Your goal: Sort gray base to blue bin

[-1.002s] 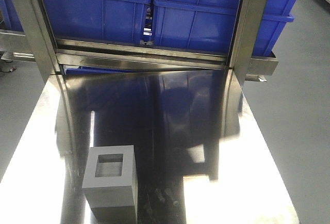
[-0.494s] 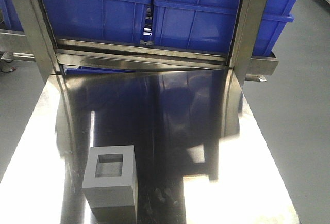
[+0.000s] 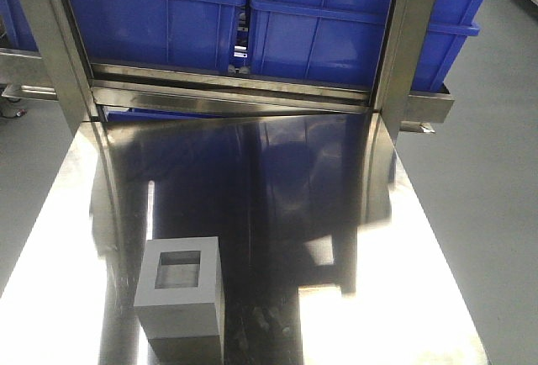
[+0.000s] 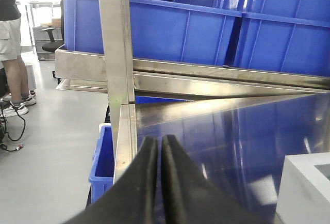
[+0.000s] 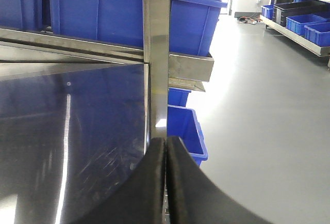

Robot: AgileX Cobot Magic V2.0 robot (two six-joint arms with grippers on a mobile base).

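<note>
Nothing has moved: the front view shows the gray base (image 3: 179,298) on the table (image 3: 277,180), with the blue bin (image 3: 336,37) well beyond it. In the left wrist view, the left gripper (image 4: 159,146) is clenched empty, left of the gray base (image 4: 304,188). In the right wrist view, the right gripper (image 5: 166,144) is clenched too; approaching that way could shove the gray base.

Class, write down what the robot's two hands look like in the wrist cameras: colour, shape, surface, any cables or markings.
The left hand and the right hand look alike. Each has two matte black fingers, broad at the bottom and curving inward to narrow rounded tips. No cables, labels or markings show on them. The arms behind are out of view.
</note>
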